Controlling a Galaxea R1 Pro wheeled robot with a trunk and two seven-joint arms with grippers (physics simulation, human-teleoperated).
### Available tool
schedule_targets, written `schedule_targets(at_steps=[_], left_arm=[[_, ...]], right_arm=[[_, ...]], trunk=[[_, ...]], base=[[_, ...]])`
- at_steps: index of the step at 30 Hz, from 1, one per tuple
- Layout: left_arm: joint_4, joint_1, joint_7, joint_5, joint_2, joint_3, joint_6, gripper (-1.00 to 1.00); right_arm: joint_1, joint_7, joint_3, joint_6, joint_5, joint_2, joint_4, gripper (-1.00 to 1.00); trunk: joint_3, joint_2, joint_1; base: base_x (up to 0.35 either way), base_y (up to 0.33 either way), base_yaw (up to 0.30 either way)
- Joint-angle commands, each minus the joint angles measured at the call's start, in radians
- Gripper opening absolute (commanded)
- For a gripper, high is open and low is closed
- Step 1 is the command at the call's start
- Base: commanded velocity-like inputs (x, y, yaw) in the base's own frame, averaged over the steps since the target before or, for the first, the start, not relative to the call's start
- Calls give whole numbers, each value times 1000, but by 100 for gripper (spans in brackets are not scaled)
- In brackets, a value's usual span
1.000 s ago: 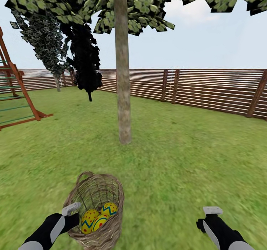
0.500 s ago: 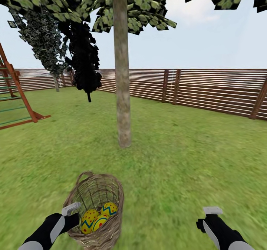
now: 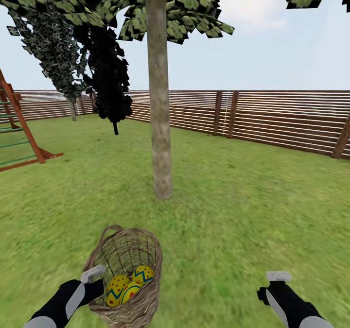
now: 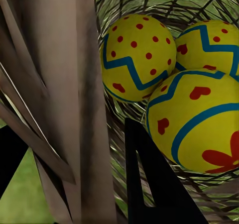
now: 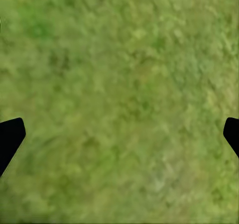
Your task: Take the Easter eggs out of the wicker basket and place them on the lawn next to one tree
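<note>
While left claw [image 3: 99,282] grips wicker basket [image 3: 146,250] rim (right claw [image 3: 278,280] spread).

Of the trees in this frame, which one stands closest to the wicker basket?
The pale-trunked tree with bright green leaves, straight beyond the wicker basket. The black-leaved tree and grey-green tree stand much farther back, near the fence.

Close-up: three Easter eggs [image 4: 179,79], yellow w/ blue zigzags & red dots, are seen touching inside the wicker basket [image 4: 59,84]. The rim is straddled by two dark fingertips [image 4: 154,184], one inside beside the nearest egg.
</note>
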Motion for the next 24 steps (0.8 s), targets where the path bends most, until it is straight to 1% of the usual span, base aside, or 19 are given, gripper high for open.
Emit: schedule_targets(at_steps=[1, 9, 12, 21, 24], left_arm=[[-2, -1, 2, 13, 0, 4, 6, -100], [-2, -1, 2, 13, -1, 4, 6, -100], [-2, -1, 2, 13, -1, 4, 6, -100], [-1, -1, 2, 13, -1, 4, 6, -100], [-1, -1, 2, 13, -2, 4, 6, -100]], right_arm=[[0, -6, 8, 6, -8, -1, -2, 100], [0, -5, 8, 6, -8, -1, -2, 100], [0, -5, 10, 9, -7, 0, 24, 100], [0, -6, 9, 7, -7, -1, 27, 100], [0, -6, 9, 7, -7, -1, 27, 100]], trunk=[[-1, -1, 1], [-1, -1, 1], [-1, -1, 1], [-1, -1, 1], [-1, -1, 1]], base=[[329, 0, 0], [329, 0, 0], [329, 0, 0], [329, 0, 0], [329, 0, 103]])
